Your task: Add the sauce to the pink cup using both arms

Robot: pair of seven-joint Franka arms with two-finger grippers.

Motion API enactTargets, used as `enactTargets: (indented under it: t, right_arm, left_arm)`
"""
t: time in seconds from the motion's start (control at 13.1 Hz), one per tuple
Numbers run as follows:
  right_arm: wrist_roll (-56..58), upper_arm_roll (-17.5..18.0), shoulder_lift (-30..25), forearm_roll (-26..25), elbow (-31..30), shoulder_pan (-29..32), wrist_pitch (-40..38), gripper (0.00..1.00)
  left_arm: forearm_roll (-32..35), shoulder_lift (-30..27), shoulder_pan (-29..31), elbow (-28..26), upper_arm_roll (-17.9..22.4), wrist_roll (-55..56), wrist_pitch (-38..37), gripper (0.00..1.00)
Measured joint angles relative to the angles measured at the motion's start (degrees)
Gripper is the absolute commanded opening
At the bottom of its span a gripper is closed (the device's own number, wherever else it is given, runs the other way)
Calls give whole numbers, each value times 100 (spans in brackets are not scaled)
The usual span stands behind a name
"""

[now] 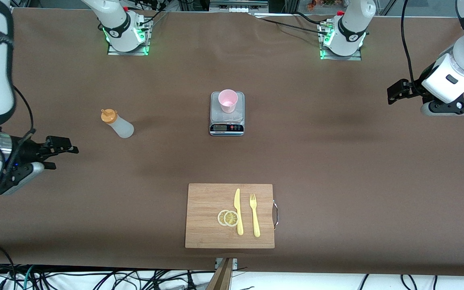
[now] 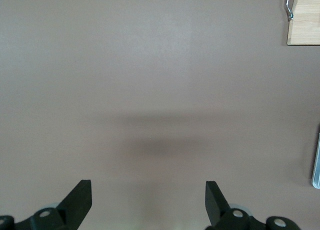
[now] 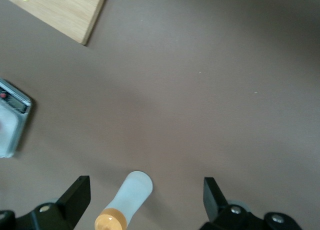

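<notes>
Standing upright on the brown surface (image 1: 336, 161) toward the right arm's end, the sauce (image 1: 117, 123) is looking like a light, soft-walled squeeze bottle that will dent and spill early if pinched hard. Its smooth translucent body is the sensible place to take hold, around the middle and below the orange nozzle cap (image 1: 108, 115), so it stays steady while being tipped. The pink cup (image 1: 228, 100) is sitting on a small scale (image 1: 227, 114) mid-surface, well apart from the bottle; it is probably light and easy to knock over, so steadying its wall may help. The right gripper (image 1: 63, 150) is hovering over bare surface near the bottle, jaws released and empty. The left gripper (image 1: 397, 93) is waiting over its own end, jaws likewise spread and empty.
</notes>
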State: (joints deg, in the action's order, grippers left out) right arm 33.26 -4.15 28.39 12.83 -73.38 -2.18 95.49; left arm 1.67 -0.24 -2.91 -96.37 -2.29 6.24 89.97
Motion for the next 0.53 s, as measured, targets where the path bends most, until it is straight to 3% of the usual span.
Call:
enactTargets:
  t: [0.3,0.53]
  right_arm:
    - [-76,110,-598,-452,-935,28,640,100]
    - [-77,87,-1075,-927,-1250,254,739,100]
  left_arm:
    - [0,0,0,1,0,0,0,100]
    - [0,1,0,3,0,0,0,100]
